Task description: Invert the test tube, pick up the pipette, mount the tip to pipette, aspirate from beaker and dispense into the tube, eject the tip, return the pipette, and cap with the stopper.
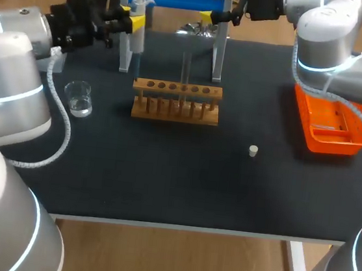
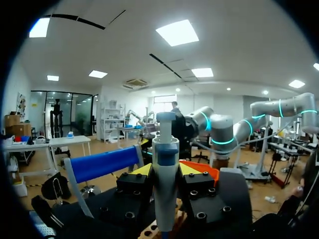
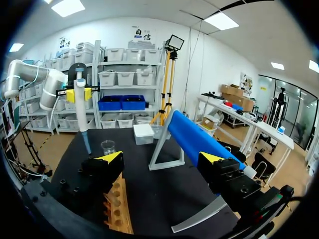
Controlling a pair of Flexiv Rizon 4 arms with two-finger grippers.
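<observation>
The left gripper (image 2: 166, 172) is clamped on the upper body of the pipette (image 2: 165, 149), both yellow-tipped fingers pressed against it from either side, the instrument hanging upright beneath it just beside an upright of the blue-barred stand (image 1: 123, 37). The right gripper (image 3: 161, 159) stands wide open with nothing between its fingers, near the stand's other end. The wooden rack (image 1: 176, 102) lies on the table between the two grippers, a clear test tube (image 1: 187, 61) upright in it; the beaker (image 1: 78, 98), holding a little liquid, sits below the left gripper and towards the robot. The stopper (image 1: 253, 151) rests on the mat well apart from both grippers, so the tube is not yet capped, and the orange tray (image 1: 312, 134) lies under the right arm. Whether a tip is mounted cannot be told. The risk from here appears to be the pipette's lower end clipping the stand, the rack or the beaker's rim on a low sideways move, twisting it in the grip or tipping the glassware.
</observation>
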